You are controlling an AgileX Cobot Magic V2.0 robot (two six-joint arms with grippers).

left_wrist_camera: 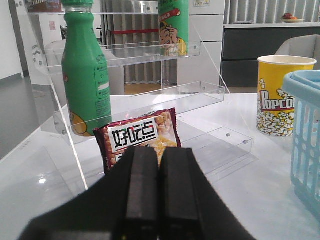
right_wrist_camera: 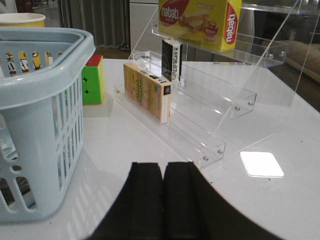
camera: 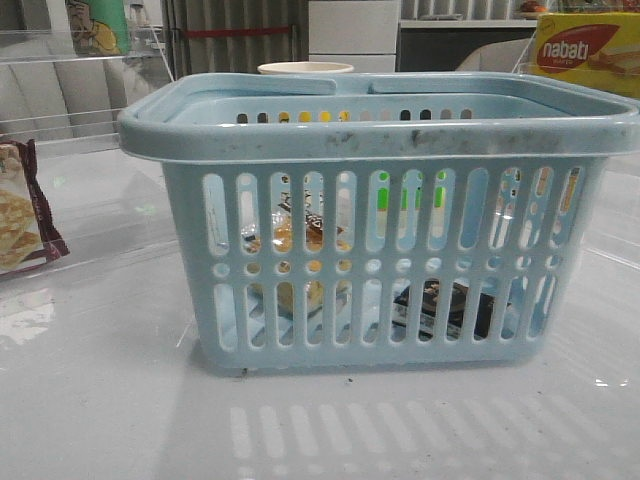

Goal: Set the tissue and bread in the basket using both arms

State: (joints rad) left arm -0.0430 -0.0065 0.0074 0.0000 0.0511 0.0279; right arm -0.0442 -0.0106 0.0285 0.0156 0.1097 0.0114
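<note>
The light blue basket [camera: 380, 200] stands in the middle of the table. Through its slots I see the bread [camera: 296, 250] in clear wrap on the left of its floor and the dark tissue pack [camera: 445, 305] on the right. Neither arm shows in the front view. My left gripper [left_wrist_camera: 159, 155] is shut and empty, low over the table to the basket's [left_wrist_camera: 306, 135] left. My right gripper [right_wrist_camera: 163, 170] is shut and empty, low over the table to the basket's [right_wrist_camera: 40, 100] right.
A maroon-edged cracker bag [left_wrist_camera: 140, 137] and green bottle [left_wrist_camera: 85, 75] sit by the clear shelf ahead of my left gripper, a popcorn cup [left_wrist_camera: 282, 95] behind the basket. A clear rack [right_wrist_camera: 200, 115] with boxes, the nabati box [right_wrist_camera: 200, 22] and a colour cube [right_wrist_camera: 92, 80] lie near my right gripper.
</note>
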